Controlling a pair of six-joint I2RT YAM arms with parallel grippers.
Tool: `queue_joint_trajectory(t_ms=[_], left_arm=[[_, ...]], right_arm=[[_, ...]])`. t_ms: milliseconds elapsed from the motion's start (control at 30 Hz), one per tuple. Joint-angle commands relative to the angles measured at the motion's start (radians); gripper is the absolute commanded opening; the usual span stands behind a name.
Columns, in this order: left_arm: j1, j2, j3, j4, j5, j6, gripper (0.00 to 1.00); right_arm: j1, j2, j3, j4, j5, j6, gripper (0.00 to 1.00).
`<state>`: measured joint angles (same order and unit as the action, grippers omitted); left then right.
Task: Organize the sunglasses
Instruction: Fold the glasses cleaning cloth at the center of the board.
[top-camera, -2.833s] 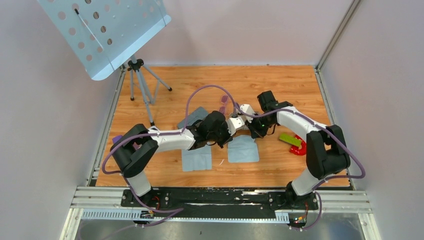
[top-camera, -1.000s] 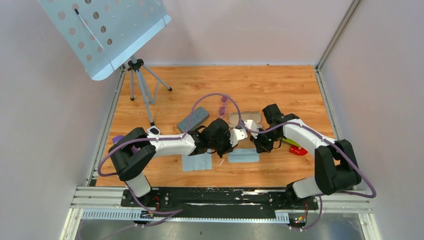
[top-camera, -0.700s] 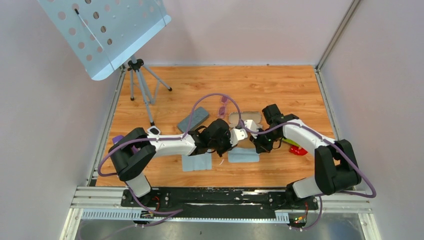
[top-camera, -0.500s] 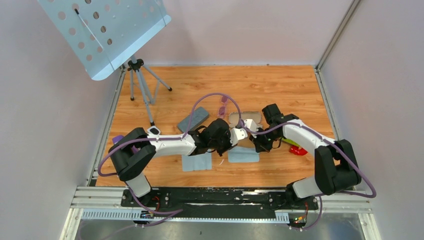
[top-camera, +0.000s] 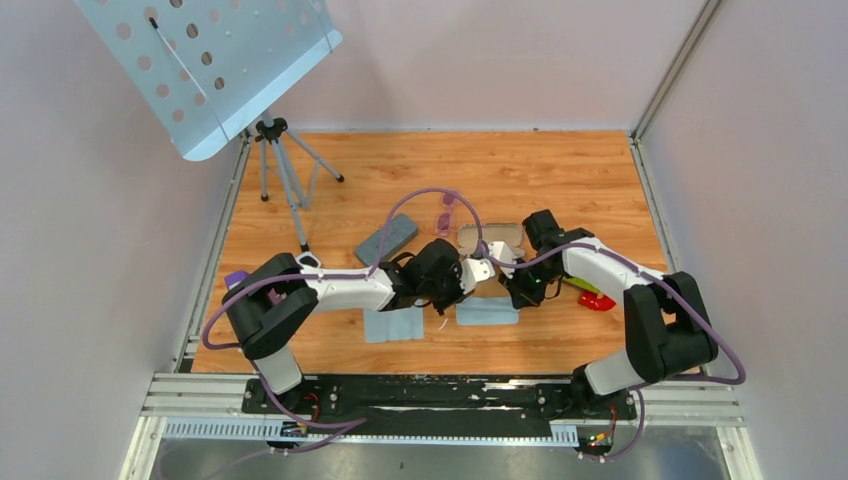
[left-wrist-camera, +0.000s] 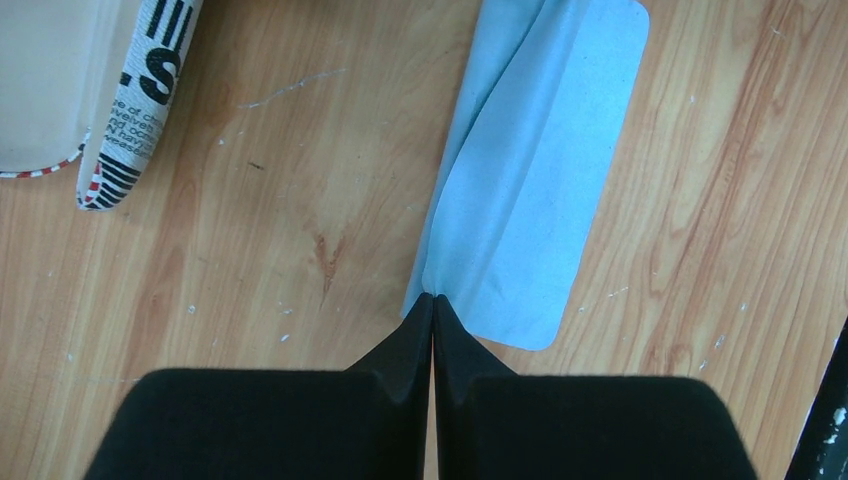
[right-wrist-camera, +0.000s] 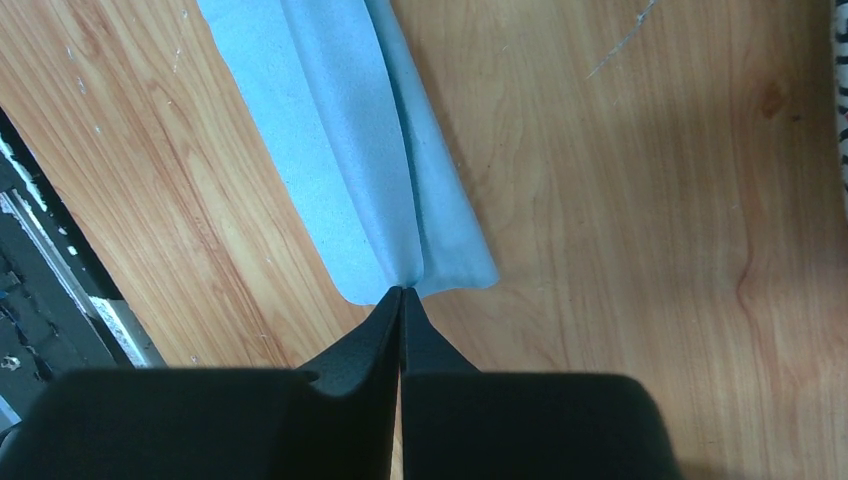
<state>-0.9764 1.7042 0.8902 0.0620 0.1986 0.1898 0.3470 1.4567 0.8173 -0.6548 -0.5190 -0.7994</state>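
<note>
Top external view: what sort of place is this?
Probably a lab test cell, not a home or shop: plain walls box in a wooden table, the left arm and right arm are bolted to a metal rail at its near edge, and a perforated panel stands on a tripod.

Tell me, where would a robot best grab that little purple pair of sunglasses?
Likely from straight above, at the bridge of the sunglasses. They lie flat on the table, one lens beyond the other, so jaws closing across that narrow middle should fit. The temples are too small to make out.
</note>
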Motion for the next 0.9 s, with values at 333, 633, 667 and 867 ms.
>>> queue_joint_trajectory(t_ms=[333,633,667,867], left_arm=[[-0.022,0.06,0.055,-0.092,0.08,0.063,0.01],[-0.024,0.035,0.077,-0.171,0.133,0.05,0.26],[-0.024,0.025,0.077,-0.179,0.142,0.047,0.27],[-0.024,-0.001,0.078,-0.225,0.144,0.053,0.29]], right_arm=[[0.061,0.018,-0.005,0.009,-0.069,-0.04,0.04],[0.064,-0.03,-0.005,-0.045,-0.073,-0.058,0.18],[0.066,-0.042,-0.008,-0.053,-0.077,-0.062,0.19],[0.064,-0.09,-0.004,-0.108,-0.112,-0.065,0.27]])
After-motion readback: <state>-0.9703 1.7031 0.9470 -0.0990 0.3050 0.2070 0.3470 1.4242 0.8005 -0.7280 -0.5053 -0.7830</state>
